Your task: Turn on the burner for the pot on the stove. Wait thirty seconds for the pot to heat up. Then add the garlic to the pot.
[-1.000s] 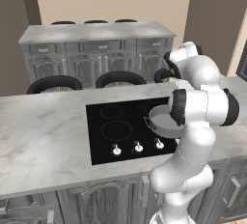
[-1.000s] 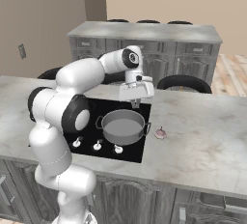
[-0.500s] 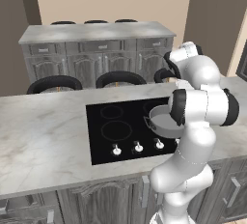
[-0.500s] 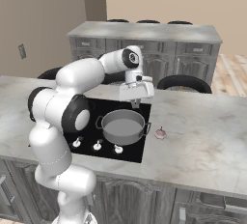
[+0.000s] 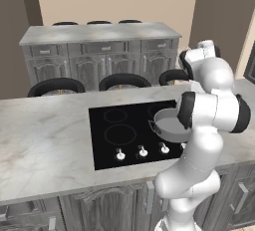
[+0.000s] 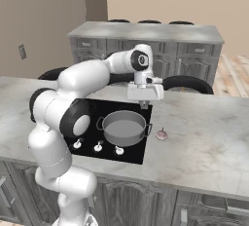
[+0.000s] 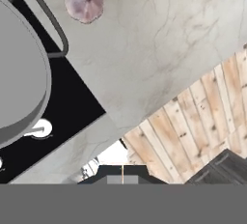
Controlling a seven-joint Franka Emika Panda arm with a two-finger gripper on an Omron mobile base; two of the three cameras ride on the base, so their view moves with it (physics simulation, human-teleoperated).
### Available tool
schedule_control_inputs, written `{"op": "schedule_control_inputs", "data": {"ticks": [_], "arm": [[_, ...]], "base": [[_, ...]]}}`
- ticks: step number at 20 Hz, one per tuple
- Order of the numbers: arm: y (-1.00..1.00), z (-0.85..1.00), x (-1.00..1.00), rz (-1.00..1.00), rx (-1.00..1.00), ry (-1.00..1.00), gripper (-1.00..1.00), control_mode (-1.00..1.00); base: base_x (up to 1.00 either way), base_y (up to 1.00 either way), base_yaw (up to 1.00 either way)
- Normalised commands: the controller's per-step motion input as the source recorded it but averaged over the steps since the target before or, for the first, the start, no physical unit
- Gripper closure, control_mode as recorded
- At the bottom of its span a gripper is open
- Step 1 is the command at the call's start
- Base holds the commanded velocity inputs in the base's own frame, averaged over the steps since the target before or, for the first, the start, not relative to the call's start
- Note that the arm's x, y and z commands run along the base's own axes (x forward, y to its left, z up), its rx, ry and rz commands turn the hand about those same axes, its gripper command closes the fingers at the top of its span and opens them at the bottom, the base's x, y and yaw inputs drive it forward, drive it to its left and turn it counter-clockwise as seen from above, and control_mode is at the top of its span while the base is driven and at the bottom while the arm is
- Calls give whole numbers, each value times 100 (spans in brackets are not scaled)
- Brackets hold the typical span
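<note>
Marble counter point(image 6: 204, 137): garlic point(image 6: 161, 134) just right of pot point(image 6: 124, 126), near stove point(image 6: 97, 122) edge; gripper point(image 6: 144, 105) hovers above pot's far rim, fingers together, empty.

We see flat, even, fairly bright rendered light in all three views, with no single lamp to trace. Shadows are soft and faint: a dim patch lies under the round grey metal pot point(image 6: 124, 127) on the flat black glass cooktop point(image 5: 112, 138), which carries no glare. The pale marbled stone counter point(image 6: 204, 137) looks washed and smooth. Textures are coarse and slightly blurred, edges jagged, most in the hand view, with no bending at the edges
</note>
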Motion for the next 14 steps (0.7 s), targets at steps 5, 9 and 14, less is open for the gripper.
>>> {"op": "schedule_control_inputs", "data": {"ticks": [5, 9, 14], "arm": [[-13, -18, -2, 0, 1, -31, -100, -100], [-38, -28, -13, 0, 4, -34, -100, -100], [-41, -27, -10, -8, 3, -24, -100, -100]], "base": [[0, 0, 0], [0, 0, 0], [0, 0, 0]]}}
